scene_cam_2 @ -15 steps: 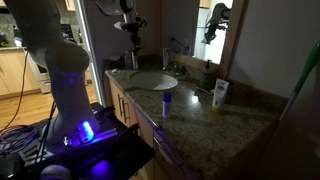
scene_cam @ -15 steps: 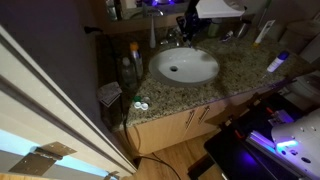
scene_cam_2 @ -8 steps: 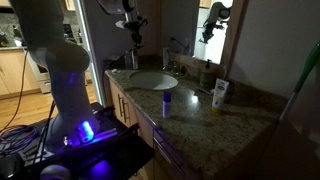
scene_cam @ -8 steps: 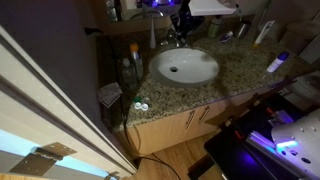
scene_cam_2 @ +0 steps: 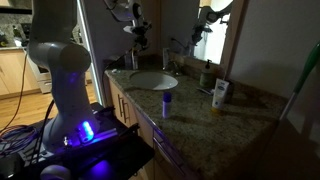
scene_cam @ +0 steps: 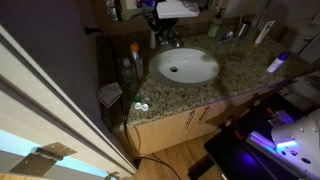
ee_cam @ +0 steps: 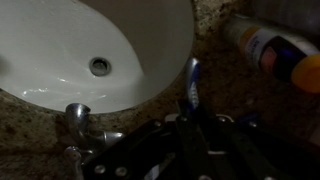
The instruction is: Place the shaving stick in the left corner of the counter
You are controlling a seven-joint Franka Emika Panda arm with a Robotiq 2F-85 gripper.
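My gripper (ee_cam: 192, 125) is shut on the shaving stick (ee_cam: 193, 82), a thin blue-and-white razor that sticks out past the fingertips. It hangs above the speckled granite counter (ee_cam: 222, 72), just beside the rim of the white oval basin (ee_cam: 90, 45), with the chrome tap (ee_cam: 76, 116) close by. In both exterior views the gripper (scene_cam: 160, 36) (scene_cam_2: 140, 42) is above the back of the counter (scene_cam: 240, 72) (scene_cam_2: 240, 116), behind the basin (scene_cam: 185, 66) (scene_cam_2: 152, 80). The razor is too small to make out there.
A bottle with an orange cap (ee_cam: 272, 52) stands on the counter near the razor's tip. Bottles (scene_cam: 130, 62) stand at one end of the counter and a small round case (scene_cam: 140, 106) sits near the front edge. A blue-capped stick (scene_cam_2: 167, 102), a white tube (scene_cam_2: 220, 95) and a dark bottle (scene_cam_2: 207, 74) stand past the basin.
The arm has carried the shaving stick sideways along the back of the counter, from behind the tap towards the end with the bottles. The gripper stays shut.
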